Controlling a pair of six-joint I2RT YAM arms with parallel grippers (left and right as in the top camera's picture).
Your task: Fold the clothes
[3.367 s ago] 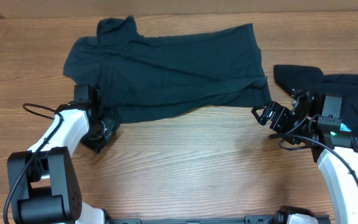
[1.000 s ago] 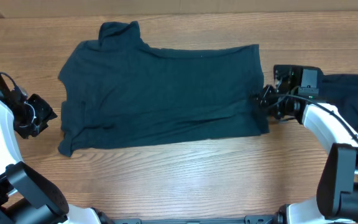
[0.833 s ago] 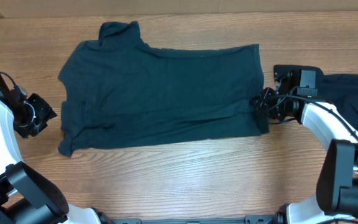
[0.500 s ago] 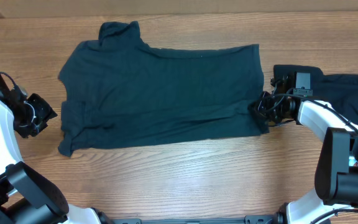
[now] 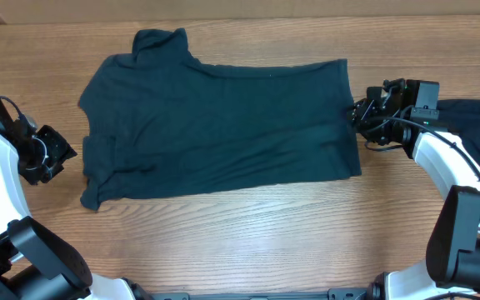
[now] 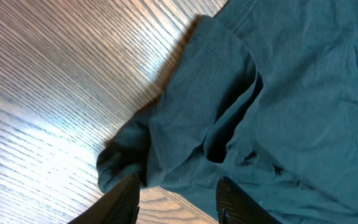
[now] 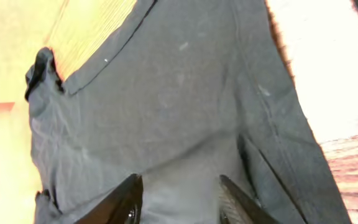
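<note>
A dark navy T-shirt (image 5: 223,125) lies spread flat on the wooden table (image 5: 248,242), plain side up, no lettering showing. My left gripper (image 5: 63,154) hangs open just off the shirt's left side. In the left wrist view it (image 6: 178,202) stands over the bunched sleeve (image 6: 185,112) and bare wood, holding nothing. My right gripper (image 5: 358,112) is at the shirt's right edge. In the right wrist view it (image 7: 179,202) is open over smooth fabric (image 7: 179,99), jaws apart and gripping nothing.
A heap of other dark clothes (image 5: 473,125) lies at the table's right edge, behind my right arm. Bare wood runs along the front of the table below the shirt and to the left of the sleeve (image 5: 94,196).
My right gripper has let go of the shirt's lower right corner, opened, and moved back along the right edge. The shirt's right edge now lies flatter. The left arm has moved up and off the shirt's left side.
</note>
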